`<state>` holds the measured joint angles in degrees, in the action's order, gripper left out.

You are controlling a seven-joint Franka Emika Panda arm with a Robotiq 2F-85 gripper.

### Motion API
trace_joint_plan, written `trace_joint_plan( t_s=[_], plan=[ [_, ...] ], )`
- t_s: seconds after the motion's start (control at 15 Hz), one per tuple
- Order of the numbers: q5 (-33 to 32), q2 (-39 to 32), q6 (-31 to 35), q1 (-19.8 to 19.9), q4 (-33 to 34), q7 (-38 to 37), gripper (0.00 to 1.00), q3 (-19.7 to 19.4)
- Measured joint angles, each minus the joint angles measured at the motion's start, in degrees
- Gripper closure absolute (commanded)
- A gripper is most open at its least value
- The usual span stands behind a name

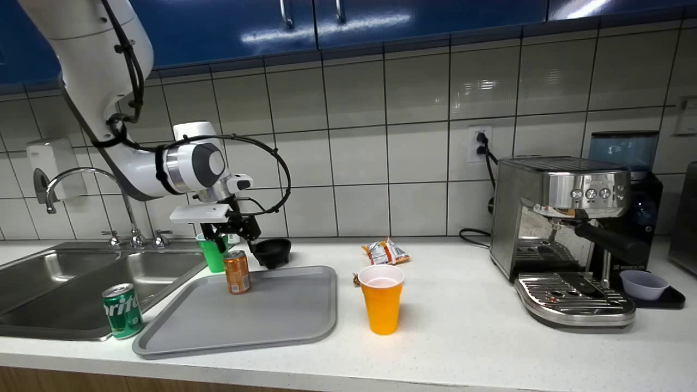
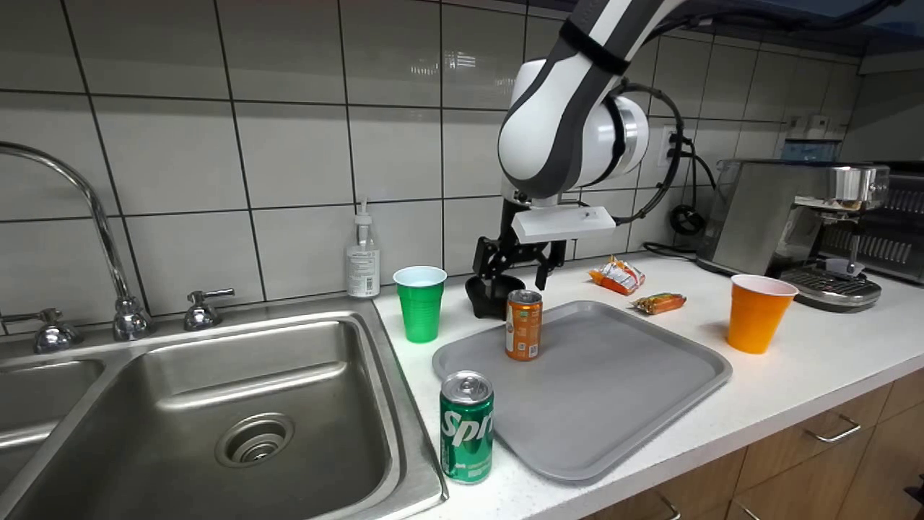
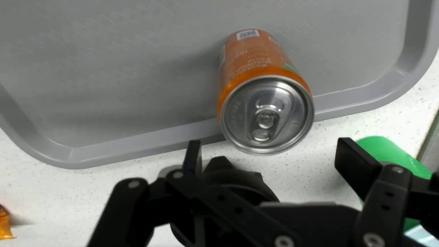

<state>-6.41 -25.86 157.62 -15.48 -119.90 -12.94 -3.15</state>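
Observation:
My gripper stands open, its fingers wide apart and nothing between them. An orange soda can is nearest, upright on the back edge area of a grey tray. In the wrist view the can's silver lid shows just ahead of the fingertips; no contact can be made out. Below the gripper is a black bowl, partly hidden by a finger in that view and seen behind the can in an exterior view. A green cup stands on the sink side of the gripper, partly covered by the other finger in the wrist view.
A green Sprite can stands between the sink and the tray. Beyond the tray's opposite side are an orange cup and snack packets. A coffee machine, faucet and soap bottle stand farther off.

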Motion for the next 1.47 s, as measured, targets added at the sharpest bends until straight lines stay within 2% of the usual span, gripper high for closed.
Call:
trace_joint_plan(
  t_s=[0.47, 1.47],
  plan=[
    [0.0, 3.2, 0.3, 1.4, -1.0, 0.0, 0.0, -0.6],
    [0.0, 7.8, 0.4, 9.2, -3.0, 0.1, 0.0, -2.5]
  ],
)
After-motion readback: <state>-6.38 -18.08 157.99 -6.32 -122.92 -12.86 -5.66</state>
